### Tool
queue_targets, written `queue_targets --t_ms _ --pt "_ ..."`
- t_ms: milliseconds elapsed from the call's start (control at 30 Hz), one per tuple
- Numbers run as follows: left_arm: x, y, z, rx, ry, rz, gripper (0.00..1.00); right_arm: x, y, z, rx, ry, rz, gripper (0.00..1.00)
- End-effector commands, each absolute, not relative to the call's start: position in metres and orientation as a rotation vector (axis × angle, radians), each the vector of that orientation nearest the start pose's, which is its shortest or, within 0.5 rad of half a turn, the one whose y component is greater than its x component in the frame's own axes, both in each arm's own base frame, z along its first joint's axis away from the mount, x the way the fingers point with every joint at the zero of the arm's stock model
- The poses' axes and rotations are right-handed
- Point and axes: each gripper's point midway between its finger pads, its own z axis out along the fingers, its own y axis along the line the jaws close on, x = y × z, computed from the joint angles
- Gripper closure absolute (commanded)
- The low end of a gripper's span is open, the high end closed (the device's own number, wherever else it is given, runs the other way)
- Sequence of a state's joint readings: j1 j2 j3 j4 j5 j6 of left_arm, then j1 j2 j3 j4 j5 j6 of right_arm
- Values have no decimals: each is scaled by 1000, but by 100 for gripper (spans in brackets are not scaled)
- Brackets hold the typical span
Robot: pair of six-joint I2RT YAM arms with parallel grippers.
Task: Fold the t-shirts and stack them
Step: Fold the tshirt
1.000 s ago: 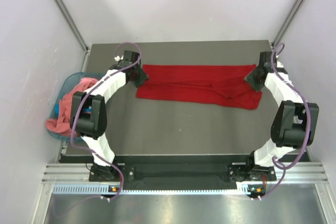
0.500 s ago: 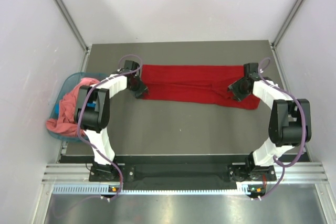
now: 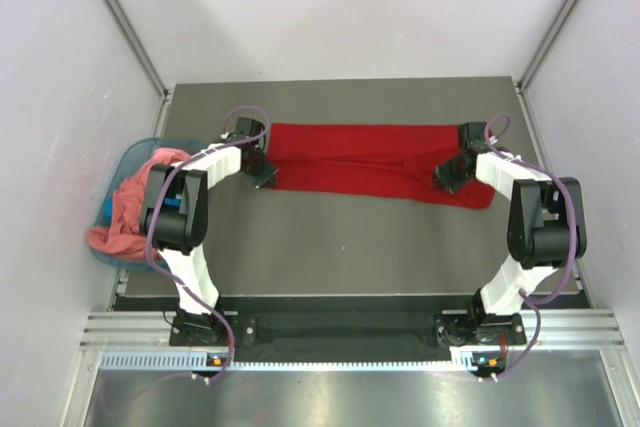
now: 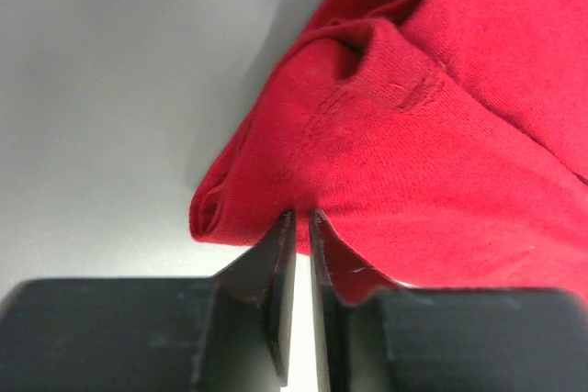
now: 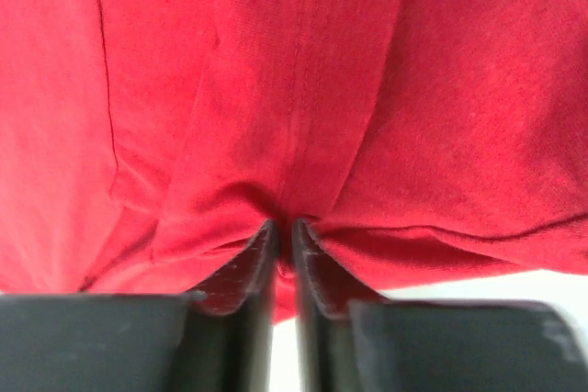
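At red t-shirt [image 3: 370, 162] ends, left gripper [image 4: 299, 218] and right gripper [image 5: 283, 225] tight on its edges.

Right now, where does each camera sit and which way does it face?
Top external: above and behind the bases, looking down on the dark table, deep red cloth t-shirt, teal plastic basket; left arm and right arm show whole.
Left wrist: on the left arm, facing along the left gripper, shut on the shirt's bunched edge; only black fingers show.
Right wrist: likewise; right gripper shut on a shirt fold.
Shared: all three see the red shirt.
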State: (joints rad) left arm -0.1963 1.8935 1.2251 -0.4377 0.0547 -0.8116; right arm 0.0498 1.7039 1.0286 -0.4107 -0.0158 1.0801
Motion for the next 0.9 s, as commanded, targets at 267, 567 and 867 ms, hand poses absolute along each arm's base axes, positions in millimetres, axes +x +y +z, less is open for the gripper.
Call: queue_targets --t_ms 267,567,867 --pt "383 -99 7 -824 2628 -236 100 436 55 86 1049 2255 362 100" --pt "378 -100 6 -828 2627 -241 100 482 72 99 694 2274 404 100" --pt "379 -101 7 -830 2626 -231 100 510 97 100 387 2292 447 99"
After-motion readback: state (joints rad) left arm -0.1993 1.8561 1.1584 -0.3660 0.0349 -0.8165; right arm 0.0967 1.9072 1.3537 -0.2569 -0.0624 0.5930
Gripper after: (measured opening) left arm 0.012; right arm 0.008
